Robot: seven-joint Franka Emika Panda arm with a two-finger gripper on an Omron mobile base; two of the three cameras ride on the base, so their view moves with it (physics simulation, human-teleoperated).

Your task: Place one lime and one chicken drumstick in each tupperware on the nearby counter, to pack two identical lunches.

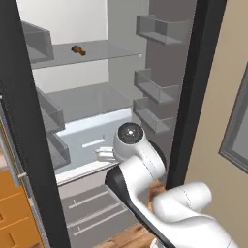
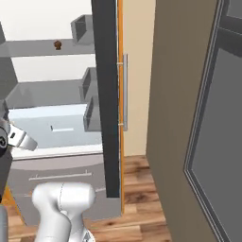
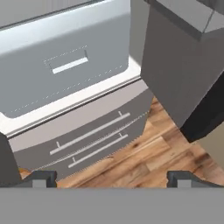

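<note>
**Open fridge, one drumstick on upper shelf, gripper empty**

The fridge stands open in front of the arm. One chicken drumstick [image 1: 77, 50] lies alone on the upper grey shelf [image 1: 104, 51], toward its left and far side; the right base view shows it as a small reddish-brown piece [image 2: 57, 45] on the same shelf, well above the arm.

The gripper [image 3: 113, 177] hangs low in front of the fridge, well below that shelf. Its finger tips [image 3: 39, 178] stand at the two sides of the hand view, spread wide, with nothing between them. Beyond them lie the pale blue crisper drawer [image 3: 65, 65], the grey lower drawers [image 3: 87, 135] with their bar handles, and the wooden floor [image 3: 148, 153].

The door bins [image 1: 155, 87] are stacked on both sides of the fridge in the left base view. An orange cabinet front [image 1: 14, 208] shows at the near left.
</note>
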